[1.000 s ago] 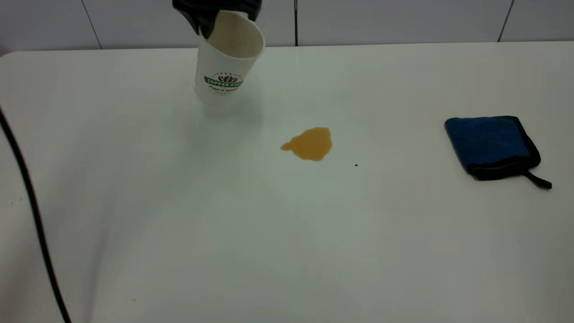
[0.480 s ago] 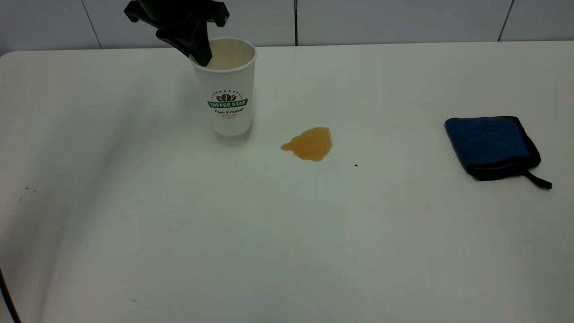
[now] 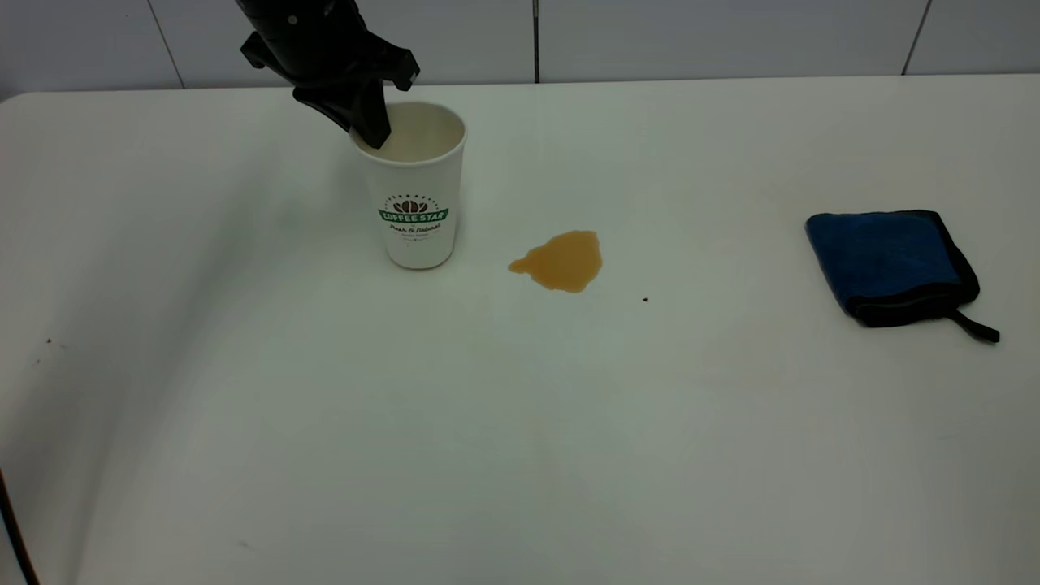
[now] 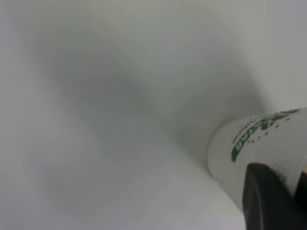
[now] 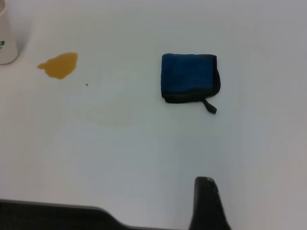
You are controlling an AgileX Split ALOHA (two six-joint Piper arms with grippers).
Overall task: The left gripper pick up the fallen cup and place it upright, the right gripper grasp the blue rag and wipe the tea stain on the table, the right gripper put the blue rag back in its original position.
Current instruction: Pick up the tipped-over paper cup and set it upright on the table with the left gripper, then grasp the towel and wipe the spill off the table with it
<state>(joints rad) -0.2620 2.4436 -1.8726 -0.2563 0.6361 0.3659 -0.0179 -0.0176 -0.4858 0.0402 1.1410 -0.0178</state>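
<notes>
The white cup [image 3: 414, 203] with the green COFFEE STAR logo stands upright on the table [image 3: 487, 422], just left of the amber tea stain [image 3: 561, 260]. My left gripper [image 3: 370, 130] is shut on the cup's far-left rim, one black finger inside the mouth. In the left wrist view a black finger [image 4: 268, 201] lies against the cup's smooth wall [image 4: 249, 148]. The blue rag [image 3: 890, 264] lies folded at the right, apart from the stain. My right gripper is out of the exterior view. Part of it [image 5: 207, 203] shows in its wrist view, well short of the rag [image 5: 189, 76] and above the table.
A tiny dark speck [image 3: 645, 299] lies right of the stain. The rag has a black hem and a loop [image 3: 975, 327] trailing right. A black cable [image 3: 12, 528] crosses the lower left corner. A tiled wall runs behind the table's far edge.
The left gripper has brought the cup down from a tilted hold in the air to upright on the table, a little nearer the camera. Stain and rag are unmoved.
</notes>
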